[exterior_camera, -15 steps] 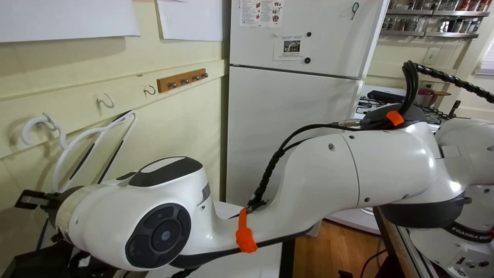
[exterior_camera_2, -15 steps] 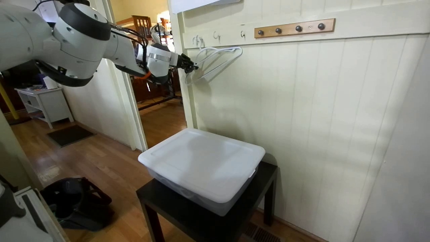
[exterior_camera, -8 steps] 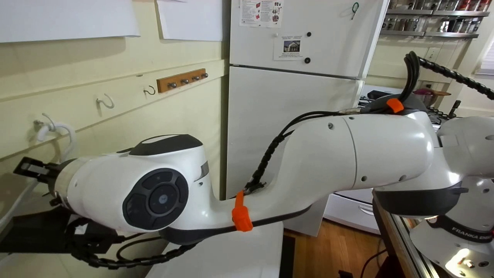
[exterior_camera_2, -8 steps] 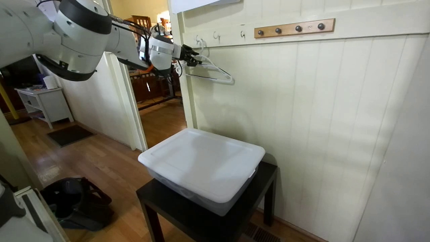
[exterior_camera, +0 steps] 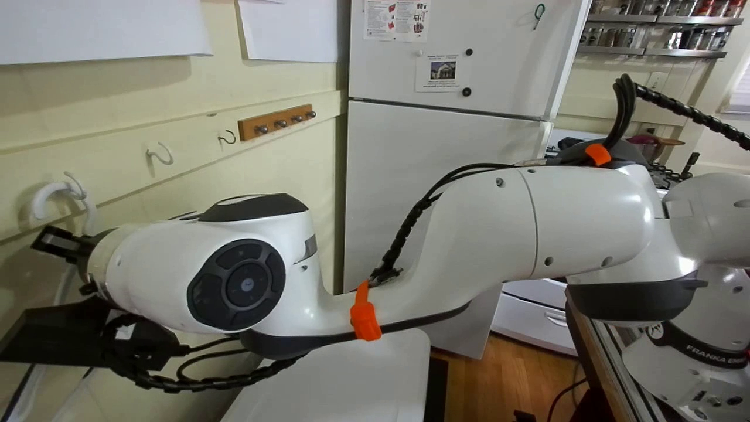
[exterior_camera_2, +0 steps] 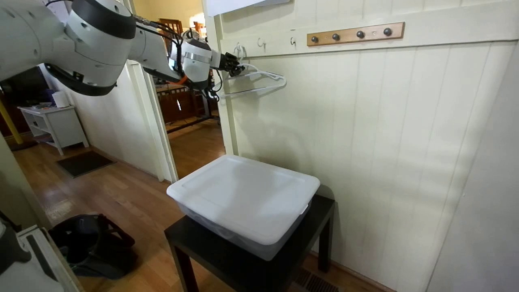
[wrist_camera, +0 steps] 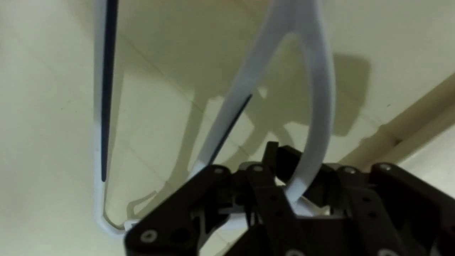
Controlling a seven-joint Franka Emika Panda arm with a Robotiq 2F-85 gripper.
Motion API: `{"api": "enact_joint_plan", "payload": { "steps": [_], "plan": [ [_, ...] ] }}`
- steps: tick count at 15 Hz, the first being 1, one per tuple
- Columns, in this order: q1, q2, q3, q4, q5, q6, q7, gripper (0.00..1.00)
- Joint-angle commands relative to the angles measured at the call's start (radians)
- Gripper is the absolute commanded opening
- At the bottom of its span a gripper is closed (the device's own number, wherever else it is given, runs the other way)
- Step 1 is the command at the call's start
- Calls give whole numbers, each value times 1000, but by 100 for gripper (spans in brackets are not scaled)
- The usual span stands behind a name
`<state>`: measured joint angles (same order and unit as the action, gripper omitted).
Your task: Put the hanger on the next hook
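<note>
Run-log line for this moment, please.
hand: shut on hanger; hanger: hung on end wall hook; lidded bin: on black table

I see: hanger [wrist_camera: 321, 89], smooth plastic | my gripper [wrist_camera: 301, 172], matt | my arm [exterior_camera: 480, 234], smooth, glossy | tub lid [exterior_camera_2: 247, 196], satin plastic | peg rail [exterior_camera_2: 348, 35], smooth wood | knobs [exterior_camera_2: 388, 31], metal | floor [exterior_camera_2: 121, 188], glossy wood | wall sheet [exterior_camera: 105, 29], matt paper

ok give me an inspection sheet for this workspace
Surface: black table, bearing a lidded bin
Job's things: white hanger at the end wall hook, unclear whether it rests there; likely next hook alongside
Clutter: black bag on the floor
Hand: shut at the hanger; gripping it
Cables: black, running along the arm, bundled by an orange strap
Surroundings: white fridge and wooden peg rail
</note>
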<state>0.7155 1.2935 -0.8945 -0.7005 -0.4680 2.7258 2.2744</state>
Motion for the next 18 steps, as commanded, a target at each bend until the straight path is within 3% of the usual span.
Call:
{"api": "enact_joint_plan", "payload": {
  "steps": [1, 10, 18],
  "plan": [
    [-3, -1, 4, 14, 6, -21, -5, 2],
    [12, -22, -46, -11, 4, -29, 82, 2],
    [34, -50, -35, -45, 39, -106, 104, 2]
  ]
}}
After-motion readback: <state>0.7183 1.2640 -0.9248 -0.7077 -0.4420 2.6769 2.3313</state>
